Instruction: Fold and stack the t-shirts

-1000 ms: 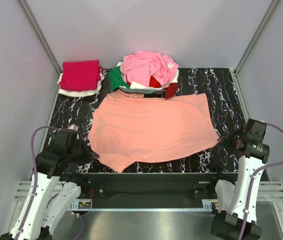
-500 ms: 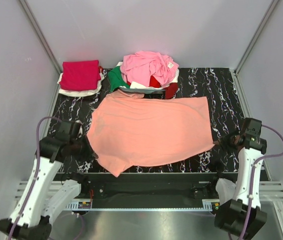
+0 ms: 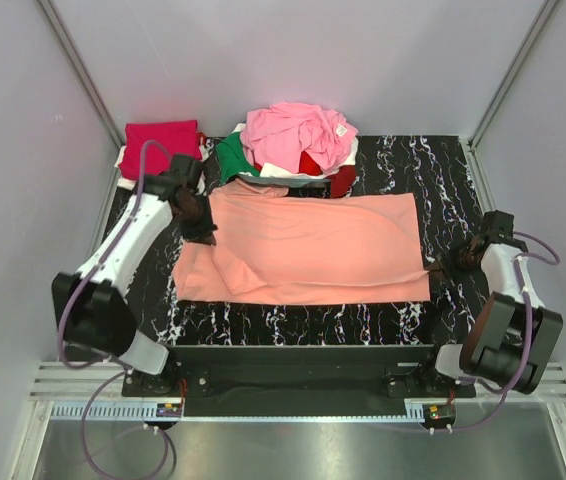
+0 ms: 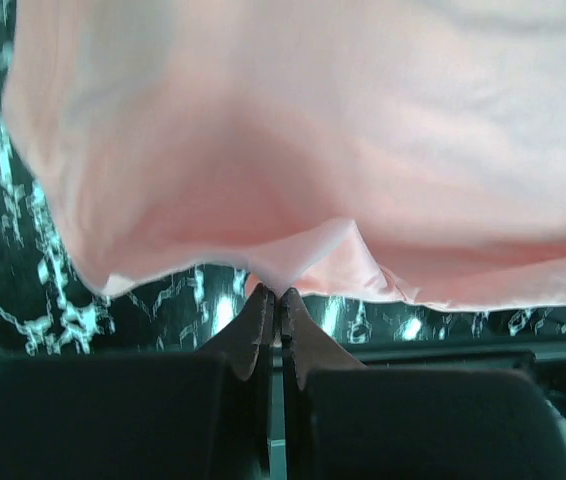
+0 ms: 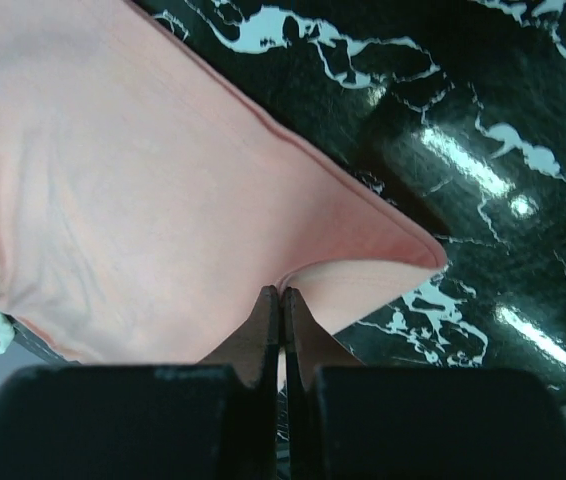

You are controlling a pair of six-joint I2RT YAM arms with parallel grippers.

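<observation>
The salmon-orange t-shirt (image 3: 313,250) lies across the middle of the marble mat (image 3: 453,190), its near edge folded back over itself. My left gripper (image 3: 206,232) is shut on its edge at the left, over the shirt; the wrist view shows the pinched fabric (image 4: 293,260) at the fingertips. My right gripper (image 3: 441,268) is shut on the shirt's right corner (image 5: 363,260), low over the mat. A crimson-magenta shirt (image 3: 158,148) lies folded on a white one at back left. A heap of light pink (image 3: 293,135), green (image 3: 231,155) and red (image 3: 341,180) shirts sits at back centre.
The mat's near edge meets a black rail (image 3: 303,355) at the front. Grey walls (image 3: 23,150) close in the left, right and back. Bare mat (image 3: 453,190) shows at the right and along the front strip.
My left gripper has swung from the near left corner back, carrying the shirt's near edge over the shirt. My right gripper has moved slightly back with its corner.
</observation>
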